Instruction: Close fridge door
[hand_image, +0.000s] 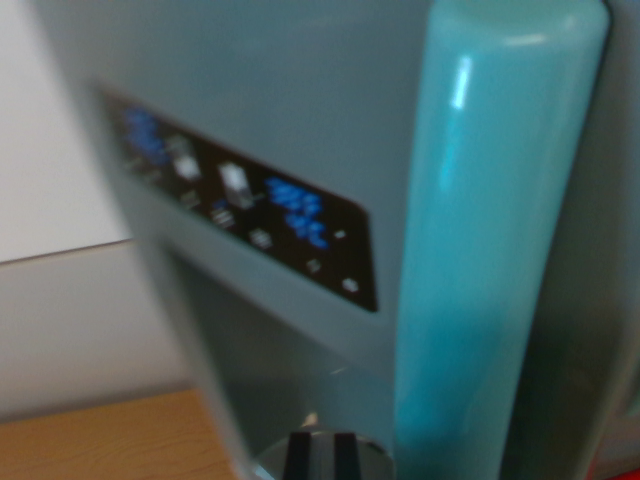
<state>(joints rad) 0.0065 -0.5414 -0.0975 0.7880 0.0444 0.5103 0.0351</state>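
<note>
Two dark claw fingertips (322, 456) poke up at the bottom edge of the frame, close together with only a thin gap between them; whether they are fully pressed together cannot be told from this blurred view. Just behind them sits the pale teal fridge door (300, 90), which fills most of the picture and leans across the frame. A black control panel (240, 200) with blue and white lit symbols runs diagonally across its middle, above a recessed dispenser bay (270, 360). A glossy teal handle (490, 240) stands right of centre. At lower left lies a wooden surface (100, 440), with a white wall (50, 150) above.
</note>
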